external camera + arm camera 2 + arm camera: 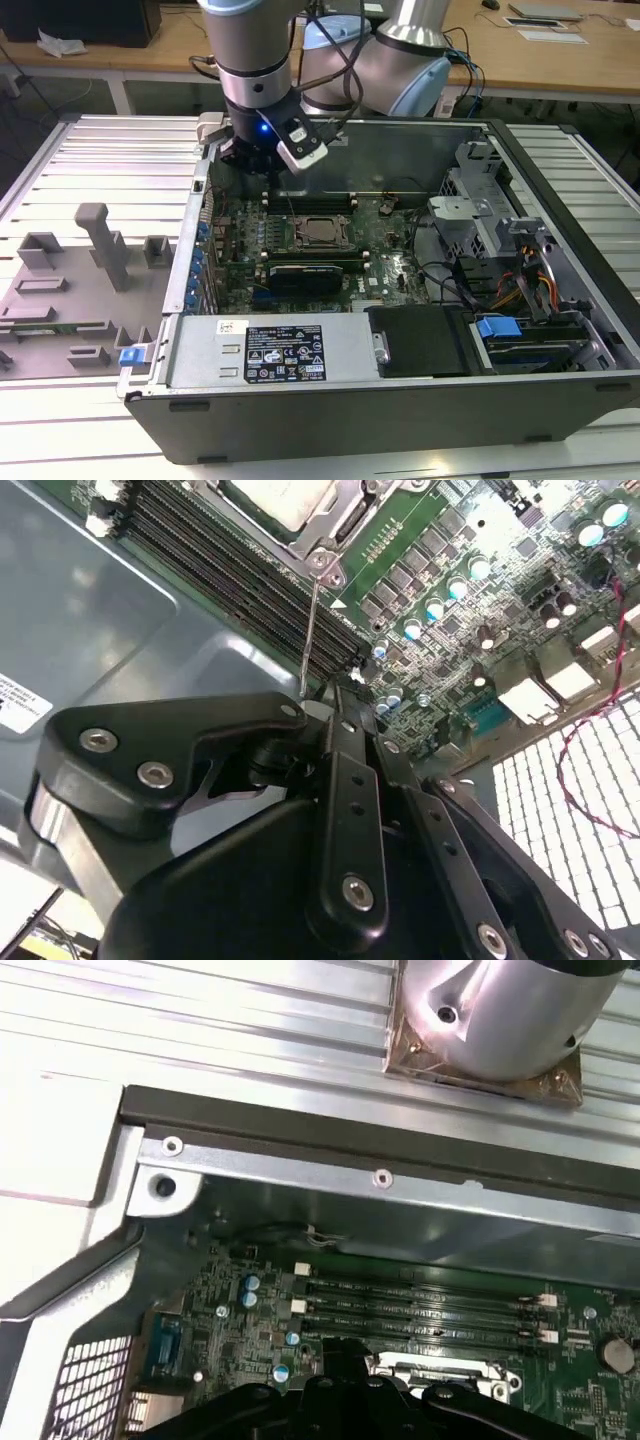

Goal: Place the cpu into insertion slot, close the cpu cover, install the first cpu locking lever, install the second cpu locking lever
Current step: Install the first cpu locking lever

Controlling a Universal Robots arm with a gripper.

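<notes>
The case wall [400,150] stands just beside the end effector [262,172]; the socket [322,232] nearby lies open from above.

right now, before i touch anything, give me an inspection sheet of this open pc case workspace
surface: ribbed grey metal table, open grey computer case on it
job's things: silver-topped square cpu seated in its socket; silvery metal cover frame lies over it; thin wire locking lever reaches from the socket's corner to the black gripper
clutter: grey plastic fixture blocks on the table
grippers: at the lever's free end
cables: black cables on the arm; coloured wires inside the case
surroundings: wooden desks behind
</notes>
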